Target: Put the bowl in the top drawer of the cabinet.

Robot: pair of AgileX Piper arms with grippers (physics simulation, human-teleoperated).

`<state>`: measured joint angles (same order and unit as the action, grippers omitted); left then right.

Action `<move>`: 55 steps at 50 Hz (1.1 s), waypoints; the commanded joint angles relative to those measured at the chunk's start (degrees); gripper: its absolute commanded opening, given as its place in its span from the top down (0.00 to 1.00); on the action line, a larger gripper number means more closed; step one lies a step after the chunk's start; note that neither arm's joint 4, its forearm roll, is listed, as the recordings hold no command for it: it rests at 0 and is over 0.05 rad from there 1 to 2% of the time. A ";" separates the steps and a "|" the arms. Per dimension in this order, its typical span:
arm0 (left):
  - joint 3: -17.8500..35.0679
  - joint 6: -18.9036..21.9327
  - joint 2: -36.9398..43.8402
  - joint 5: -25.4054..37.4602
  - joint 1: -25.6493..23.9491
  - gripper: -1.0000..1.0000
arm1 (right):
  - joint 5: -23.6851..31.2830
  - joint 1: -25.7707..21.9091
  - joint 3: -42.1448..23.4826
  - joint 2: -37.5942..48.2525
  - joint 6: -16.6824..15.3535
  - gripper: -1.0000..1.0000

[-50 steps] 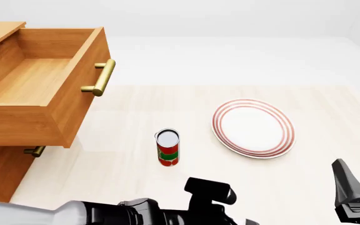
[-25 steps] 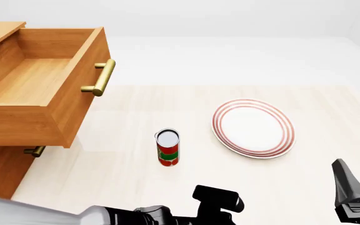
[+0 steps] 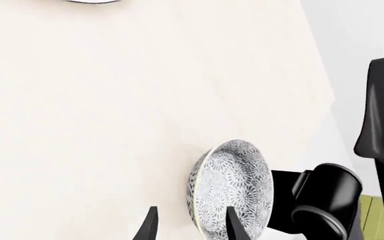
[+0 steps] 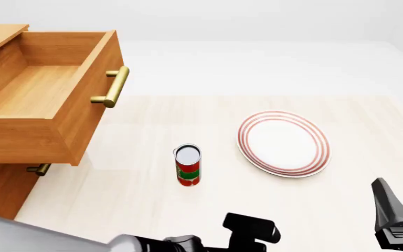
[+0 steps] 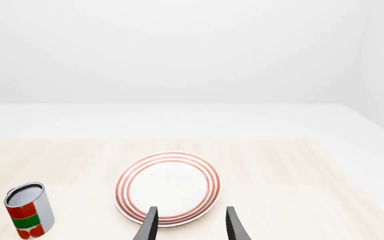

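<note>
The bowl point(image 3: 235, 190), white with a dense blue-grey floral pattern, shows only in the left wrist view and is out of the front view. It rests on the pale table by the near edge. My left gripper point(image 3: 192, 227) is open right at it: one fingertip point(image 3: 235, 225) overlaps the bowl's inside, the other is outside the rim, not closed on it. The cabinet point(image 4: 2, 191) stands at the far left with its top drawer point(image 4: 82, 113) pulled out, showing nothing inside. My right gripper point(image 5: 190, 227) is open and holds nothing, low at the front right.
A white plate with red rings point(image 4: 283, 143) lies right of centre, and a red and green can point(image 4: 187, 164) stands in the middle. The drawer's brass bar handle point(image 4: 113, 86) juts toward the table. Black parts of the right arm point(image 3: 379, 100) stand just beyond the bowl.
My left arm has slid right and lower along the bottom edge of the front view. The right arm, plate, can and drawer have not moved.
</note>
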<state>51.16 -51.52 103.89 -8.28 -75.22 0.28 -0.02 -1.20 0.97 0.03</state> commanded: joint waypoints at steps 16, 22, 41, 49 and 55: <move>0.87 -1.07 3.66 -1.65 -0.49 0.00 | 0.00 0.00 0.00 -0.01 -0.01 0.00; 1.04 -1.64 4.54 -2.10 -0.87 0.00 | 0.01 0.00 0.00 -0.02 -0.01 0.00; 1.91 -2.03 6.17 -1.80 -1.62 0.00 | 0.38 -0.07 0.27 -0.66 -0.08 0.00; 2.37 -2.28 7.55 -2.04 -1.92 0.00 | 0.35 -0.04 0.52 -0.90 0.01 0.00; 2.34 -2.59 8.48 -2.80 -2.18 0.00 | 0.13 -0.04 0.77 -0.91 0.00 0.00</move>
<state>53.29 -53.75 111.05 -10.47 -77.00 0.47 -0.06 -0.72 0.29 0.04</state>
